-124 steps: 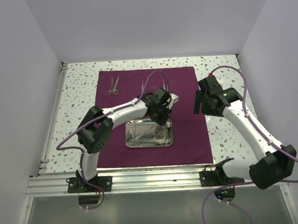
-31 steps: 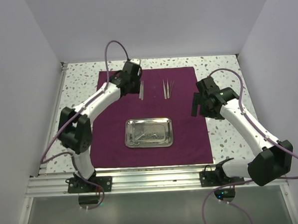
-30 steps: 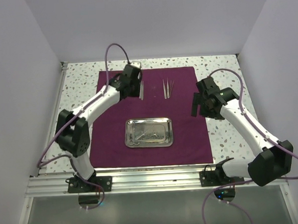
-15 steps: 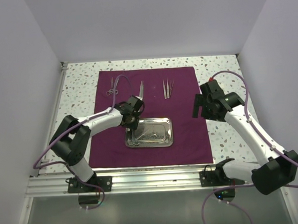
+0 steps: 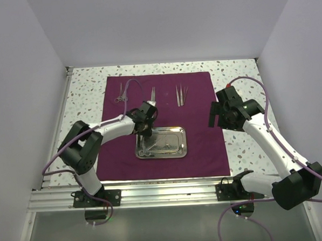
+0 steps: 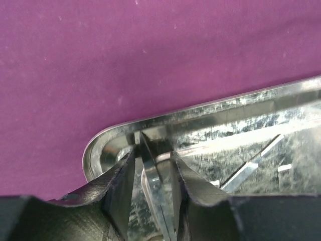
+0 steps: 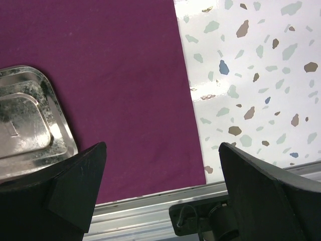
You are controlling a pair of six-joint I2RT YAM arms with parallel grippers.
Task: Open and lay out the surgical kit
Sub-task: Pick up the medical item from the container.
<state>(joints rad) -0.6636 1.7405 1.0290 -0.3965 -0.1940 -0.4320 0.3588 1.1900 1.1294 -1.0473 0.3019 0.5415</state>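
The left gripper point(image 6: 153, 158) dips into the far-left corner of the tray point(image 6: 100, 145), mid-cloth point(image 5: 205, 145), jaws straddling an instrument point(image 6: 156, 196) to lift it out, grip unclear, while the right gripper point(image 7: 163, 145) hangs wide open over the cloth's right edge.

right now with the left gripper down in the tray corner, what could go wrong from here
1. The left gripper is closing on a thin steel instrument near the corner wall of the steel tray. Lifting could catch the rim and drag or tip the tray on the purple cloth.
2. The hold could end up narrow and edge-on, so the instrument may twist or slip back onto another instrument lying in the tray.
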